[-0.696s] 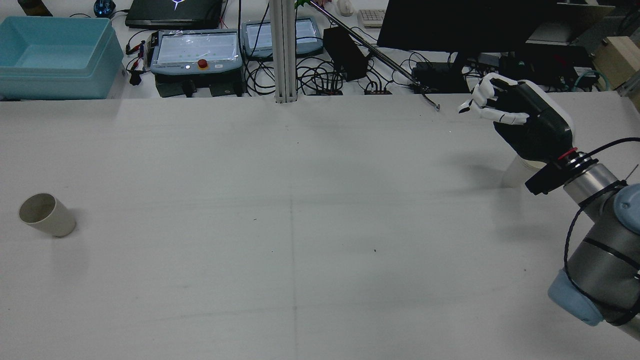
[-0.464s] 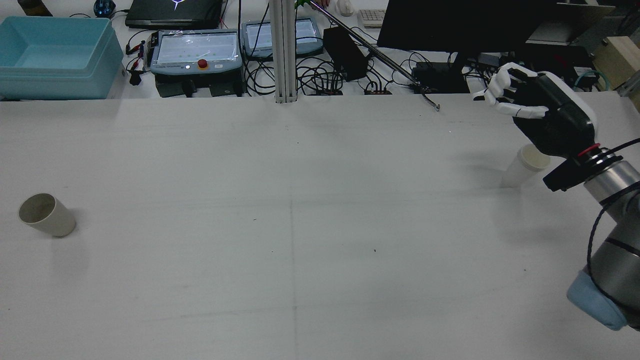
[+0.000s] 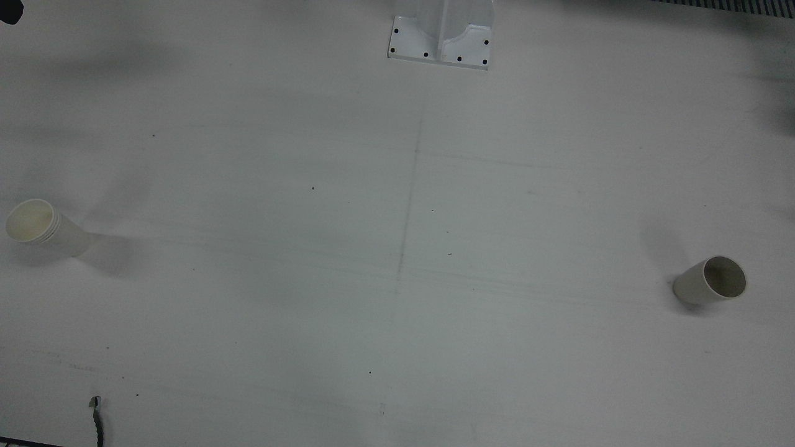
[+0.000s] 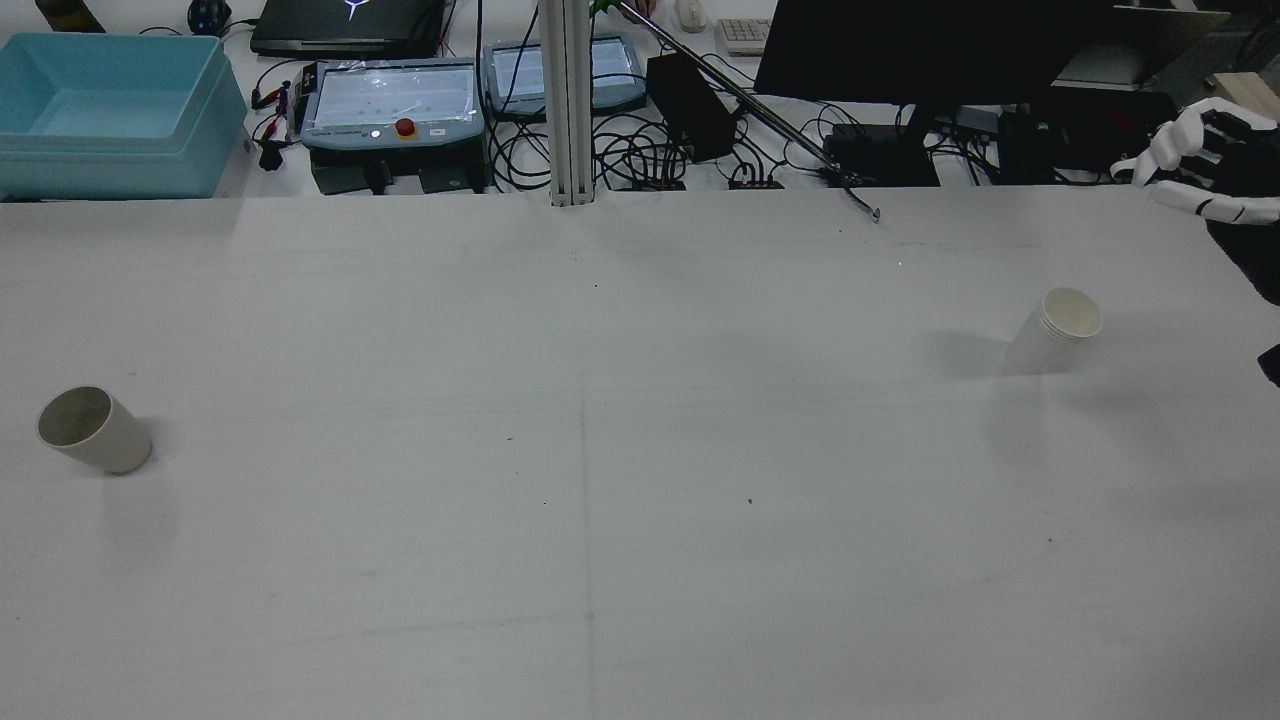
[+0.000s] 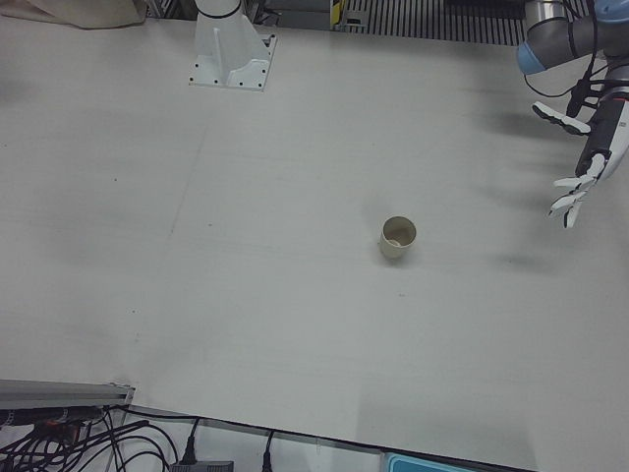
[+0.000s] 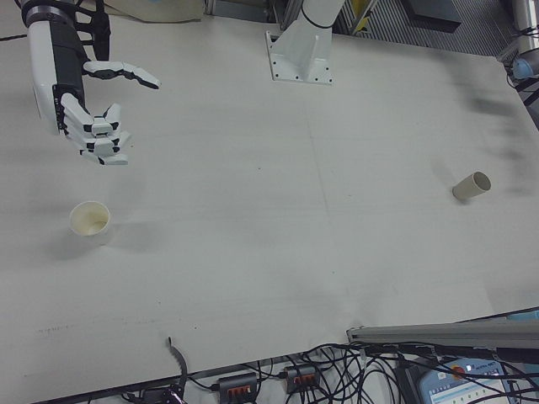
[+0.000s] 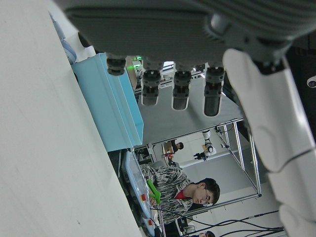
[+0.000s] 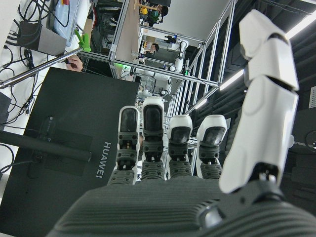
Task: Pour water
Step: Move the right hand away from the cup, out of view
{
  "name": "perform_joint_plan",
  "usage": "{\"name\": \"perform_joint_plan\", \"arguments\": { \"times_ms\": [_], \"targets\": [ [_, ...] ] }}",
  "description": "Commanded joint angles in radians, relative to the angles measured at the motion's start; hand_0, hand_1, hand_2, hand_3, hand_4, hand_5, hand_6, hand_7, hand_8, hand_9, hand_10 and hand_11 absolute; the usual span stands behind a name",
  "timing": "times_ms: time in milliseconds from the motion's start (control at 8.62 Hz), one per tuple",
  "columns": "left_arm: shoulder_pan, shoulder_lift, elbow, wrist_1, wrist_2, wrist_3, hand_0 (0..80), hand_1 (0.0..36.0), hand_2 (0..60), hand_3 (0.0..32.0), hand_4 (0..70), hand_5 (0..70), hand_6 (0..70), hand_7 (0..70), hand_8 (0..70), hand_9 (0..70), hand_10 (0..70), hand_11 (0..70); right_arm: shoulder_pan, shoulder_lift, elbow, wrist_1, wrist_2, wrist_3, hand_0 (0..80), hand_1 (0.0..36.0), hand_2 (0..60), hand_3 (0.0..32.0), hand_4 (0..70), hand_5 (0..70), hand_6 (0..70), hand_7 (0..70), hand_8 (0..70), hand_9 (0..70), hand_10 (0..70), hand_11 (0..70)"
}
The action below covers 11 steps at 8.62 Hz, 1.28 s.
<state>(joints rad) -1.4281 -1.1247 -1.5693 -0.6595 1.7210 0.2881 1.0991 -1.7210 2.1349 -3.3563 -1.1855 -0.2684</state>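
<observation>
Right hand (image 6: 93,126) empty, fingers apart, above paper cup (image 6: 89,220) (monitor (image 8: 69,148) behind marked HUAWEI)

The rear view looks forward over the table (image 4: 600,450); the front view looks straight down. Both share the two cups (sides mirrored). Hand cameras sit close, tipped sideways, facing outward.

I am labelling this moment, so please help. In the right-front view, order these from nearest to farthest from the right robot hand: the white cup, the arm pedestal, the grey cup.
1. White cup, just below the right robot hand, view's left.
2. Arm pedestal, top centre.
3. Grey cup, far right.
</observation>
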Motion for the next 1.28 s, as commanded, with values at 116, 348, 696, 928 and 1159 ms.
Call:
{"name": "perform_joint_plan", "arguments": {
  "times_ms": [116, 348, 696, 928, 1159],
  "targets": [
    [0.023, -0.138, 0.247, -0.138, -0.041, -0.003, 49.9, 3.5, 0.0, 10.2, 10.4, 32.2, 12.1, 19.3, 17.4, 13.8, 3.4, 5.8, 0.01, 0.029, 0.008, -0.005, -0.013, -0.006, 53.9, 16.4, 18.4, 0.0, 17.5, 70.0, 44.2, 70.0, 50.7, 70.0, 30.4, 44.7],
    [0.023, -0.138, 0.245, -0.143, -0.034, 0.067, 50.3, 3.7, 0.0, 11.2, 11.8, 33.1, 12.3, 20.2, 17.1, 12.8, 2.3, 4.1, 0.013, 0.024, 0.017, -0.006, -0.02, -0.005, 54.1, 16.4, 17.9, 0.0, 17.4, 70.0, 43.9, 70.0, 50.2, 70.0, 30.2, 44.5],
    [0.116, -0.151, 0.255, -0.141, -0.04, 0.156, 53.9, 10.7, 0.0, 11.0, 9.3, 32.9, 10.1, 16.5, 16.3, 10.8, 0.7, 2.5, 0.008, 0.018, 0.072, -0.023, -0.02, -0.015, 55.3, 17.2, 16.6, 0.0, 17.5, 70.0, 42.5, 70.0, 47.7, 69.4, 29.4, 43.6],
    [0.263, -0.194, 0.255, -0.111, -0.06, 0.246, 53.9, 11.2, 0.0, 11.6, 9.4, 32.4, 10.3, 16.4, 16.0, 11.1, 1.2, 3.2, -0.007, 0.018, 0.074, -0.026, -0.02, -0.025, 55.7, 17.7, 17.0, 0.0, 17.4, 70.0, 42.2, 70.0, 47.1, 68.4, 29.8, 44.1],
    [0.282, -0.251, 0.249, -0.007, -0.093, 0.249, 54.8, 12.3, 0.0, 12.6, 9.5, 33.4, 10.8, 17.1, 16.2, 11.3, 1.5, 3.7, -0.013, 0.018, 0.073, -0.028, -0.019, -0.032, 55.1, 17.5, 16.8, 0.0, 16.9, 70.0, 41.6, 70.0, 46.6, 67.7, 30.2, 44.6]
  ]
}}
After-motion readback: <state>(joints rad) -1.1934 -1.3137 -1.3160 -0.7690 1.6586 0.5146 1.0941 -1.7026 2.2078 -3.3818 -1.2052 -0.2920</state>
